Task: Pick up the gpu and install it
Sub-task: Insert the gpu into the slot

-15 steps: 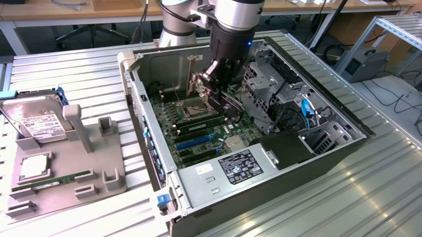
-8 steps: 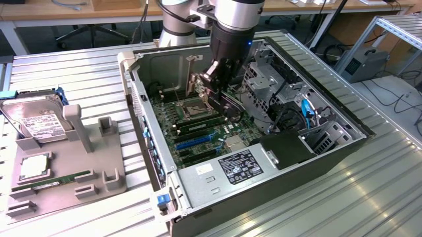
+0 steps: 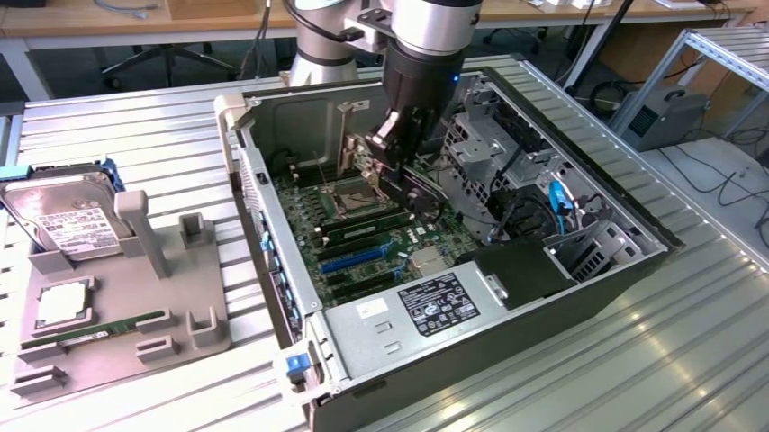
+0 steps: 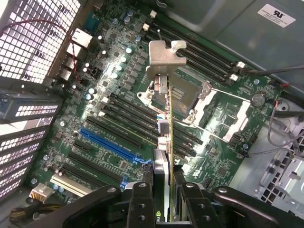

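The gripper [image 4: 167, 199] is clenched on the gpu [image 4: 164, 114]. The card stands edge-on between the fingers, above the motherboard [image 4: 223, 161] inside the case [image 3: 301, 112], with its bracket end farthest from the claw. The card's fan face shows in the exterior view. Whether it touches a motherboard slot cannot be told.

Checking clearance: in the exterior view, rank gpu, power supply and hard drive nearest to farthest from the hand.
1. gpu: gripped in the hand, inside the case.
2. power supply: at the case's near end.
3. hard drive: outside the case, exterior view's left.
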`<state>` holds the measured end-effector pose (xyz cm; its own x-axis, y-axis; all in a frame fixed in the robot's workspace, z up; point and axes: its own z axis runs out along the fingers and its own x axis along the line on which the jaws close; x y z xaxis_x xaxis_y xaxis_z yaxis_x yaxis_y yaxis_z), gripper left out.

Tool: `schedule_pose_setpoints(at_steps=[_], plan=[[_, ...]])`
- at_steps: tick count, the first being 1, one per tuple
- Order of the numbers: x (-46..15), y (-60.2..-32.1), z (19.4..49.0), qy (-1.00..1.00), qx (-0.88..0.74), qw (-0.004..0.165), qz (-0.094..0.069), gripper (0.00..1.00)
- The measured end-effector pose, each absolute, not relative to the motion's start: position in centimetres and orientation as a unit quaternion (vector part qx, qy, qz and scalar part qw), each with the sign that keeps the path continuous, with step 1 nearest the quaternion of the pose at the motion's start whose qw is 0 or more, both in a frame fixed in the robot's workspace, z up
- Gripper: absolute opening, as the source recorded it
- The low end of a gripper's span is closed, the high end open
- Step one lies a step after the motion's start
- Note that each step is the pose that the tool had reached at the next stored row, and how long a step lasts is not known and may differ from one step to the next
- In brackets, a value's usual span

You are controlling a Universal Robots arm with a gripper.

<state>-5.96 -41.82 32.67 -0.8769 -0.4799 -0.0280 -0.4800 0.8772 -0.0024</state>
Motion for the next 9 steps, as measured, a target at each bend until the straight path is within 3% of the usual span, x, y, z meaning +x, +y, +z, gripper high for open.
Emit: schedule_pose_setpoints(at_steps=[9], plan=[[-5.96,-41.82,32.67,0.963,-0.267,0.014,0.003,0.27]])
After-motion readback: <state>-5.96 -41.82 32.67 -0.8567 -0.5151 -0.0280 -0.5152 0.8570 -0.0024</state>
